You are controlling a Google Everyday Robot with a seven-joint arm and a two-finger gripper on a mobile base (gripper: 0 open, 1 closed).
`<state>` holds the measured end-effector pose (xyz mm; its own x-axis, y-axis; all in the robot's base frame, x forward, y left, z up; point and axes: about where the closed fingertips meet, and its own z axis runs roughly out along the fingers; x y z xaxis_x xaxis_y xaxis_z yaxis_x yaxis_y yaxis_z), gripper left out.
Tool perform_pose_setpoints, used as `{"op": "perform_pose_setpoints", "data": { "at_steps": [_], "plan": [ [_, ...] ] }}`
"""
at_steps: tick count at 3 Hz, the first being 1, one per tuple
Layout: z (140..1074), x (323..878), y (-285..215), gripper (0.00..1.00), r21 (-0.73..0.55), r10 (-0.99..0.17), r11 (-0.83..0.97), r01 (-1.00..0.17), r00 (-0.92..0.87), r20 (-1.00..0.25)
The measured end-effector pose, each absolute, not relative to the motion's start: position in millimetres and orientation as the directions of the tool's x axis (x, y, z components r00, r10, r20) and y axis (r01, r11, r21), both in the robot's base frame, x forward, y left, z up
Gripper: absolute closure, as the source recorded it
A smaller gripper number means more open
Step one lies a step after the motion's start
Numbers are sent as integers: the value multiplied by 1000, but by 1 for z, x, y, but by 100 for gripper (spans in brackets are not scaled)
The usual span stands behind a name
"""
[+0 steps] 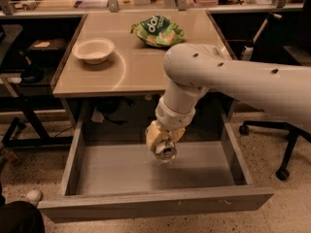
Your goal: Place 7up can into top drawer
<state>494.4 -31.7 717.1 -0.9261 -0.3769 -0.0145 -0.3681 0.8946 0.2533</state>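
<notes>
The top drawer [121,174] stands pulled out below the table, wide, grey and flat-bottomed. My gripper [163,141] hangs over the drawer's back middle, just in front of the table edge. It is shut on the 7up can [165,151], whose silver end faces the camera. The can is held a little above the drawer floor, tilted toward me. The can's green and white label is mostly hidden by the yellowish fingers [153,136].
On the tan table [131,67] stand a white bowl [93,50] at the left and a crinkled green chip bag [158,30] at the back. An office chair base [282,154] is at the right, a dark shelf unit [29,57] at the left.
</notes>
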Motion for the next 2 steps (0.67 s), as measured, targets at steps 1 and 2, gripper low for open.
{"op": "perform_pose_setpoints", "data": {
  "at_steps": [1,2],
  "plan": [
    [692,494,-29,100,259,-340,907,-332,-940,-11],
    [666,489,-29,100,260,-303,920,-293,-953,0]
  ]
}}
